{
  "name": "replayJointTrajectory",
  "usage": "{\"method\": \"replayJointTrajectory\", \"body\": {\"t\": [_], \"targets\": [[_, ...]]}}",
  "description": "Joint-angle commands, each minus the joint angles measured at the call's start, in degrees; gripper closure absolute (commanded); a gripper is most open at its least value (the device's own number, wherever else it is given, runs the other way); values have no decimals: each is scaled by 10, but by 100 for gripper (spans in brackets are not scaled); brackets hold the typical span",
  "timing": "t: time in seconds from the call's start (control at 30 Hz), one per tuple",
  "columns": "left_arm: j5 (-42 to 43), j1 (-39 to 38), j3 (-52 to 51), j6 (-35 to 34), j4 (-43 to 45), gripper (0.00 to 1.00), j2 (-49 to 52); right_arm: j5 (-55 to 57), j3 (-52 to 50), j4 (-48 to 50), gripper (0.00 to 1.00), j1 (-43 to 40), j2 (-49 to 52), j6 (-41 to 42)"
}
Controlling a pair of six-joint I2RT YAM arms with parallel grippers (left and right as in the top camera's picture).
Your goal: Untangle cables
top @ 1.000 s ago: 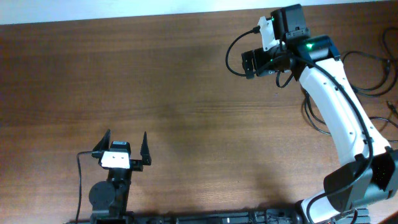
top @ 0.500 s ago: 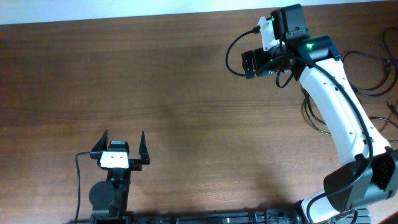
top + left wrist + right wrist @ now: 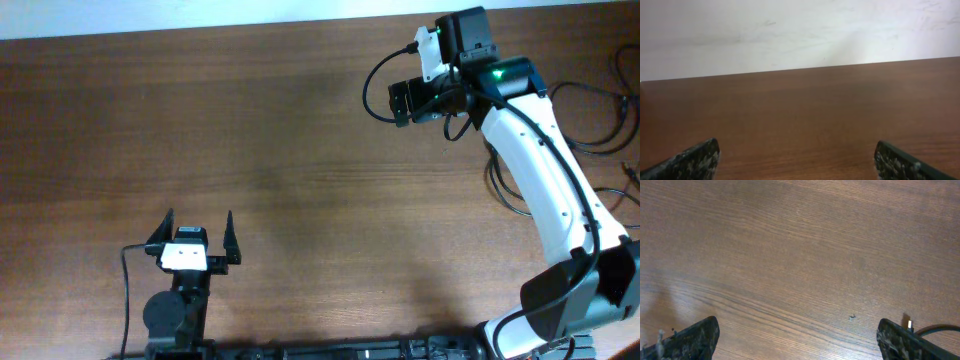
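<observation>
Thin black cables (image 3: 603, 146) lie looped on the table at the far right, partly hidden behind the right arm, with another strand (image 3: 493, 178) left of the arm. My right gripper (image 3: 402, 101) is open and empty above the table's far right part, apart from the cables. In the right wrist view its fingers (image 3: 800, 340) are wide apart over bare wood, and a cable end with a small metal plug (image 3: 910, 325) shows next to the right finger. My left gripper (image 3: 198, 222) is open and empty at the near left; its wrist view (image 3: 797, 160) shows only table and the white wall.
The brown wooden table (image 3: 260, 150) ends at a white wall along the far edge (image 3: 800, 35). A thicker black robot wire (image 3: 372, 80) loops beside the right wrist. The left arm's base (image 3: 172, 315) sits at the near edge.
The left gripper has shifted very slightly at the near left. The right arm and the cables have not moved.
</observation>
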Motion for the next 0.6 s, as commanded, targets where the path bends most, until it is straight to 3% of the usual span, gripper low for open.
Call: {"method": "replayJointTrajectory", "body": {"t": [0.0,0.57], "targets": [[-8,2,-1,9,-5,1,-5,3,7,1,0,2,-2,5],[-8,2,-1,9,-5,1,-5,47,-26,41,0,2,-28,4]]}}
